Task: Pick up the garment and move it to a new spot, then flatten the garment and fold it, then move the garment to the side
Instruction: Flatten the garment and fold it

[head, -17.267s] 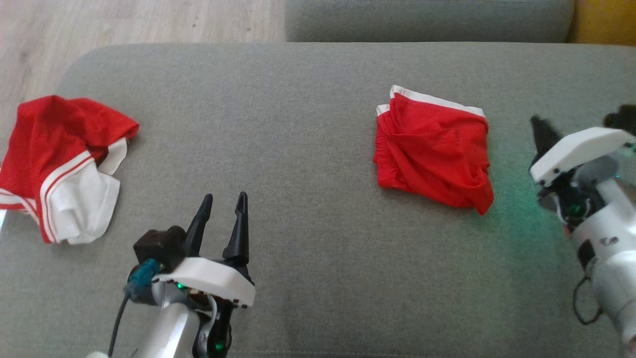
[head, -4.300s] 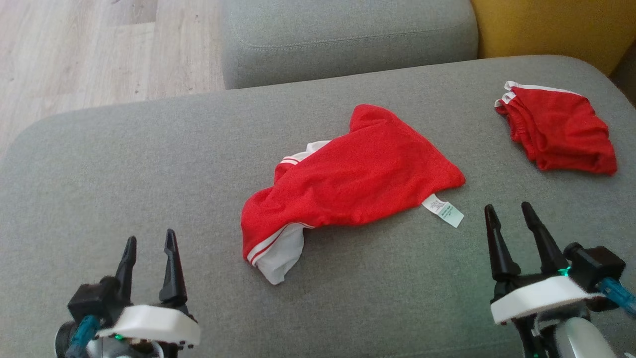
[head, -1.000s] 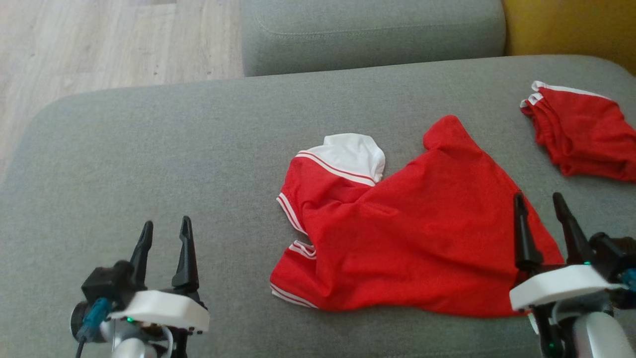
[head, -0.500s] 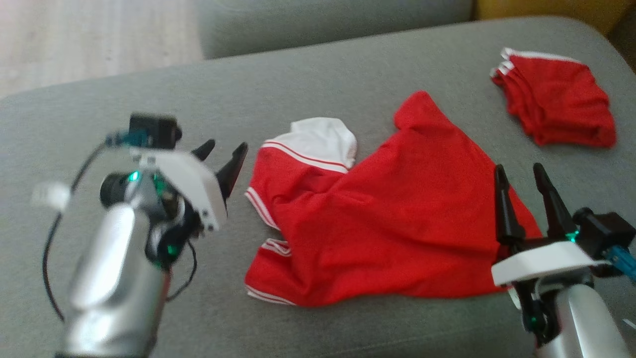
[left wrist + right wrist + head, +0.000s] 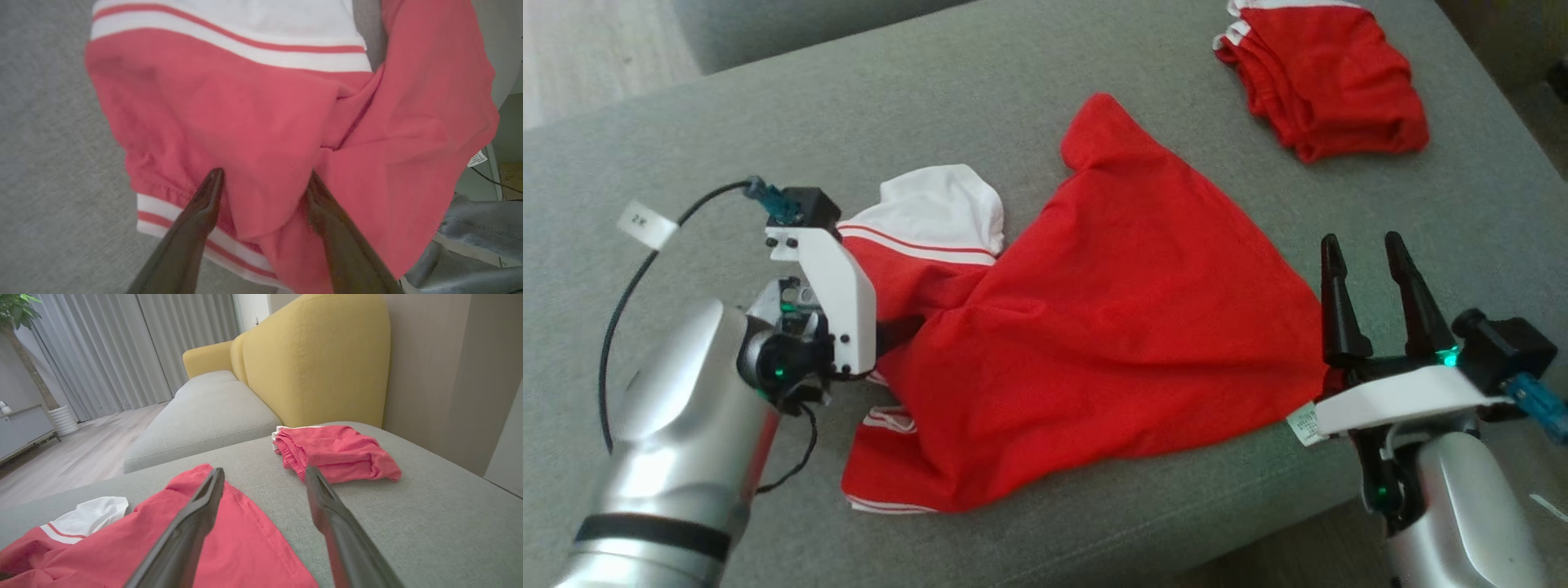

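Down at the shirt with left end effector wide, right end effector wide nearby; best pinching just the striped cuff, then drawing outward flat.

Place: we read this as a home living room | Signs: we see a yellow sofa, grey seat cushion, long curtains, wooden floor, potted plant
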### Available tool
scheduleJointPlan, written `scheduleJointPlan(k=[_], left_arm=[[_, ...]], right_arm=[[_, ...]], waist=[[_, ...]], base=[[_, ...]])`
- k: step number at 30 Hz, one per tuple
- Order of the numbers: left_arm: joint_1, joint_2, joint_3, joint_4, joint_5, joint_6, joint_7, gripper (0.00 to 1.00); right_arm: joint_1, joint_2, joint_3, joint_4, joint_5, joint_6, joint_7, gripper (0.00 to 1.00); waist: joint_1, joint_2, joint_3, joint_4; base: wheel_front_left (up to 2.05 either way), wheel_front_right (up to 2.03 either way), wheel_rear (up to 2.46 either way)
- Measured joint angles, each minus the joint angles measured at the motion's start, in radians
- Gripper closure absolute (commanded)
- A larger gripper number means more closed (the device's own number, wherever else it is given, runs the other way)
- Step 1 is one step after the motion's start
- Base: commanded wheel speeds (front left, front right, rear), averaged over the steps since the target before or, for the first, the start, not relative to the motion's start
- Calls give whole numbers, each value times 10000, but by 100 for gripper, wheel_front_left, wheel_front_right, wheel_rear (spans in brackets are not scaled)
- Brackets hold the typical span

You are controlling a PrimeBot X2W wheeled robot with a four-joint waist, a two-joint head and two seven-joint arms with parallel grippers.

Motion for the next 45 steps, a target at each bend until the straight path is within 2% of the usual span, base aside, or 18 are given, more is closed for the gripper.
scheduleJointPlan(k=[1,2,3,9,13,21,23,27,36,37,38,41,45], left_arm=[[-82,23,-56,119,-167,0,38,26],[-144,46,-123,169,-282,0,27,71],[-180,63,-173,182,-320,0,-33,100],[-498,130,-272,159,-899,0,-226,100],[-1125,73,54,-42,-1444,27,-282,100],[-3084,155,476,359,-947,938,-865,100],[-3605,387,642,1003,-679,1264,-1367,100],[-4195,600,861,1879,-341,1576,-2328,100],[-5574,880,1095,3499,182,1647,-4393,100],[-5643,894,1097,3739,178,1563,-4410,53],[-5649,876,1093,3950,169,1476,-4405,0],[-5624,761,1058,4422,169,1185,-4675,0],[-5562,487,874,4690,169,575,-5283,0]], right_arm=[[1,8,21,40,0,0,-33,0],[0,23,44,79,2,0,-44,0],[-2,46,58,117,19,0,-73,0],[-6,88,40,226,59,0,-157,0],[-9,92,38,221,59,0,-159,0],[-481,119,362,224,194,0,-253,0],[-744,157,520,280,255,0,-351,0],[-950,169,706,454,439,0,-437,0],[-1370,178,1039,663,690,0,-610,0],[-1430,178,1093,709,690,0,-610,0],[-1456,180,1114,725,690,0,-612,0],[-1431,180,1081,828,679,0,-612,0],[-1422,184,974,955,454,0,-612,0]], waist=[[0,0,43,-66],[1,0,75,-116],[0,0,97,-152],[0,0,65,-94],[0,0,172,-46],[0,0,743,-287],[1,0,1050,-512],[1,0,1409,-873],[0,0,1934,-1417],[1,0,1943,-1418],[1,0,1931,-1396],[0,0,1831,-1231],[-1,0,1462,-928]], base=[[0,0,0],[0,0,0],[0,0,0],[0,0,0],[0,0,0],[0,0,0],[0,0,0],[0,0,0],[0,0,0],[0,0,0],[0,0,0],[0,0,0],[0,0,0]])
